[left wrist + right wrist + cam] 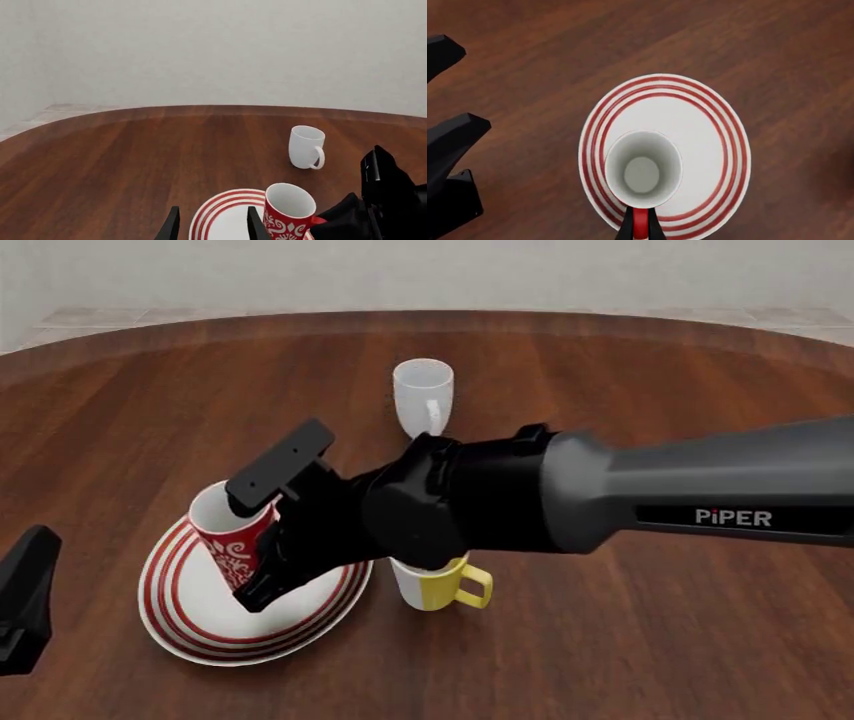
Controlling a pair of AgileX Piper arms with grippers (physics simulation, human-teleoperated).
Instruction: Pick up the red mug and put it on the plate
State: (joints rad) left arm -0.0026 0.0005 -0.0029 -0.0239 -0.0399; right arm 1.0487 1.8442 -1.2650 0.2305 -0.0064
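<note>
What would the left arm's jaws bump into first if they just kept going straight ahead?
Probably the plate, whose rim lies between the jaws; the red mug stands just to one side. Depth is uncertain.

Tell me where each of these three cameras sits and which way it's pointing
Front view: fixed above and behind the arms, looking forward and down at the table; the right arm crosses it, its right hand at the red mug.
Left wrist view: behind the left hand, looking low across the table toward the white mug and wall.
Right wrist view: above the right hand, looking straight down into the mug on the plate.
Shared: all three show the red mug and plate.
</note>
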